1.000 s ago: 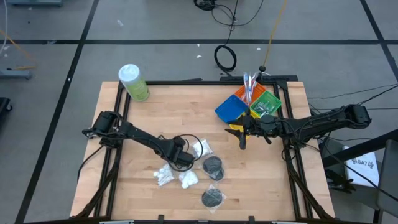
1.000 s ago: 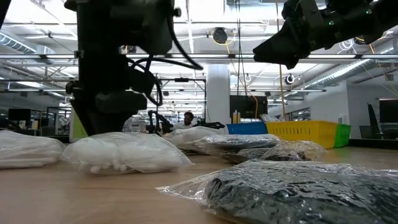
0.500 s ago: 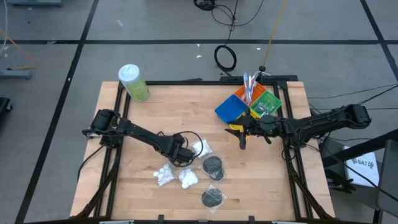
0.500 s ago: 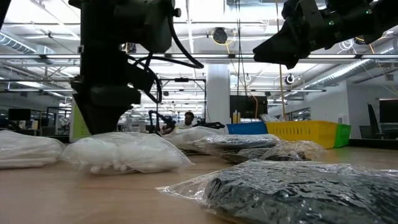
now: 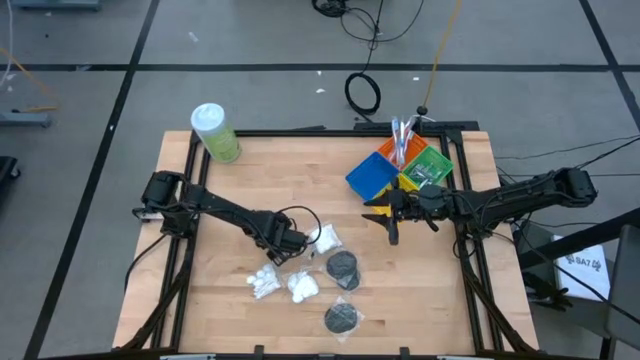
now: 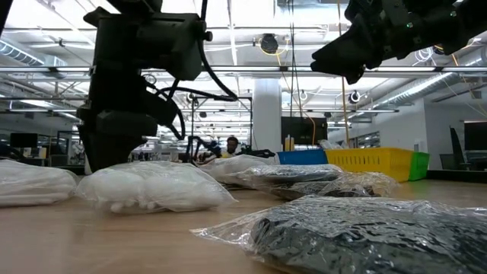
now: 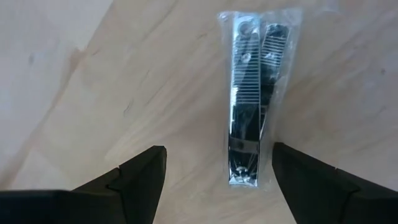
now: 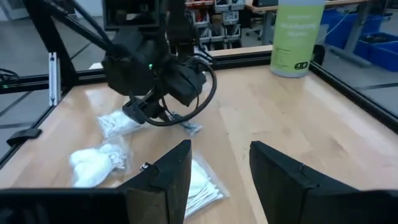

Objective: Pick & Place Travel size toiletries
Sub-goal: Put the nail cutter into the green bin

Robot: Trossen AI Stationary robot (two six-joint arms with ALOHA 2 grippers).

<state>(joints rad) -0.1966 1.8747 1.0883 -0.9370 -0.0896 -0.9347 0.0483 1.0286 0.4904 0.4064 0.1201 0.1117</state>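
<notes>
toiletries lie mid-counter (image 5: 230, 300) in the high view: cotton bags (image 5: 303, 288), black discs (image 5: 343, 266), with the left pincer (image 5: 291, 248) just beside them. low view: soft, crinkly wrap, likely slippery. left wrist view: the left pincer spread around a slim bagged metal tool (image 7: 249, 99), light and stiff; best pinched across its width. right wrist view: the right pincer (image 8: 221, 171) half spread, empty, aloft.

Bright, even overhead light falls on the pale wooden surface (image 5: 250, 170), leaving only soft, faint shadows. At table height, the ceiling strip lights (image 6: 251, 30) glare white, the arms show as dark silhouettes, and the nearest plastic bag (image 6: 365, 236) is blurred. A clear wrapper (image 7: 258, 93) glints faintly.
</notes>
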